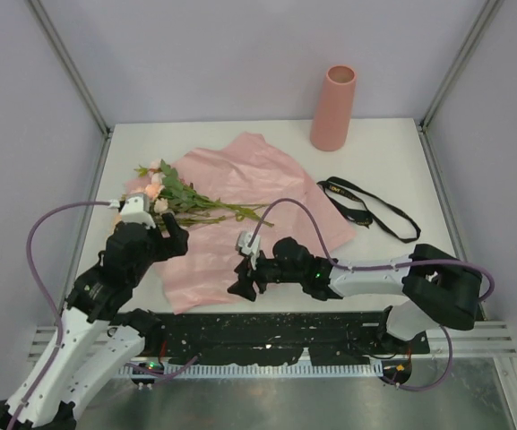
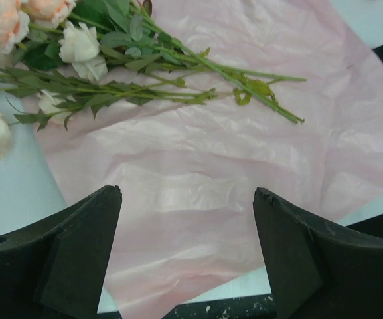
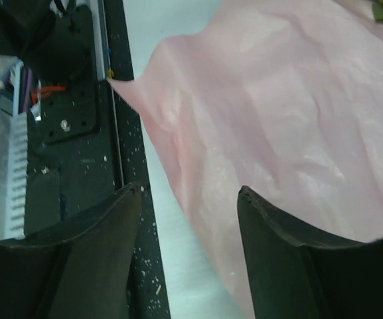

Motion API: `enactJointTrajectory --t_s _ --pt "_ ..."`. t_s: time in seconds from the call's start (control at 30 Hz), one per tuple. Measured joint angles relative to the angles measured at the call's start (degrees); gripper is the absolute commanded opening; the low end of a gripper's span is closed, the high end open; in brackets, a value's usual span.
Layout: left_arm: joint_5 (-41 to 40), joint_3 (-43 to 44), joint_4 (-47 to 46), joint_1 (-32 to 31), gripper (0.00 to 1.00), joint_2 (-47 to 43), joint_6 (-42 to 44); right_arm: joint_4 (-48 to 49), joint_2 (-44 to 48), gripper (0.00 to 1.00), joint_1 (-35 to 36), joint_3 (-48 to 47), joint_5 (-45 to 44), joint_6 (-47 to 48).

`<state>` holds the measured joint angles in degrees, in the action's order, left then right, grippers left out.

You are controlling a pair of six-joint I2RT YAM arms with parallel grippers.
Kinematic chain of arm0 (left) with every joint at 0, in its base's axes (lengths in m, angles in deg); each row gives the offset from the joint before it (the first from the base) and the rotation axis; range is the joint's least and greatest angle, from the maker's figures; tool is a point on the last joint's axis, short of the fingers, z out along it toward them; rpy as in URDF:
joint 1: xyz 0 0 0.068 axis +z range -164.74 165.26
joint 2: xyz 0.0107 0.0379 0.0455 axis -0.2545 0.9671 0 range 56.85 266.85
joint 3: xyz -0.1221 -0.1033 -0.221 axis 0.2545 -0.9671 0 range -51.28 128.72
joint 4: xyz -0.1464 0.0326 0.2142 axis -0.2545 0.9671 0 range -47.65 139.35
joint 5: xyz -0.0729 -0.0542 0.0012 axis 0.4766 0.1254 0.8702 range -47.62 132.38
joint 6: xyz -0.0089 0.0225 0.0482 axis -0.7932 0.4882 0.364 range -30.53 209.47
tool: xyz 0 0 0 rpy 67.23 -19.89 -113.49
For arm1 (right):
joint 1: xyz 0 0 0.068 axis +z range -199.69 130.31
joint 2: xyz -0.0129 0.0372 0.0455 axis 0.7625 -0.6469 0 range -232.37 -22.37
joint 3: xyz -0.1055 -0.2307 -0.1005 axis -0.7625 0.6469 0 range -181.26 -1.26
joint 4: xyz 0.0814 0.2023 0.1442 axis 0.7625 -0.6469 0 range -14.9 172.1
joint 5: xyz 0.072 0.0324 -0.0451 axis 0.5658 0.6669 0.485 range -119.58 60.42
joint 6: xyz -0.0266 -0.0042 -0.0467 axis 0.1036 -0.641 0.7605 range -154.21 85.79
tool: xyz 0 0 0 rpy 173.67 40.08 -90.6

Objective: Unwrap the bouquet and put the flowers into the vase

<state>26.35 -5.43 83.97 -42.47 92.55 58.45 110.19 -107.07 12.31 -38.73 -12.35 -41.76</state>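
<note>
On pink paper, flowers, vase standing apart

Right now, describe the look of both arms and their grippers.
Both arms have white shell links and black joint housings. The left arm and right arm each carry a looping purple cable. The left gripper and right gripper have broad, matte black, wedge-shaped fingers. A green light glows on the right arm.

A crumpled pink paper sheet lies spread on the white table, running under and ahead of both my left claw and my right claw. A black ribbon, perhaps gold-lettered, lies loose beyond my right claw, one loop on the sheet's edge. Behind both claws, a speckled black strip borders the table.
</note>
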Motion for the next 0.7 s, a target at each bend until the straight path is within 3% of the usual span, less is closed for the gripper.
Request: enactJointTrajectory --t_s 0.17,0.33,0.57,0.7 --pt "-1.44 -6.47 -1.79 0.02 0.87 -9.38 0.48 7.37 -3.52 0.73 4.83 4.7 -1.55 11.04" --pt "-0.85 -9.64 -0.44 0.02 0.91 -8.17 -2.58 9.86 -8.02 0.74 7.96 4.63 -1.53 20.61" --pt "1.75 -7.34 -1.27 2.27 0.91 5.38 -5.03 9.88 -10.27 0.76 8.44 1.42 -6.08 26.82" --pt "5.05 2.16 -3.02 5.31 0.81 19.39 -4.31 9.62 -12.22 0.76 10.36 0.22 -10.16 29.81"
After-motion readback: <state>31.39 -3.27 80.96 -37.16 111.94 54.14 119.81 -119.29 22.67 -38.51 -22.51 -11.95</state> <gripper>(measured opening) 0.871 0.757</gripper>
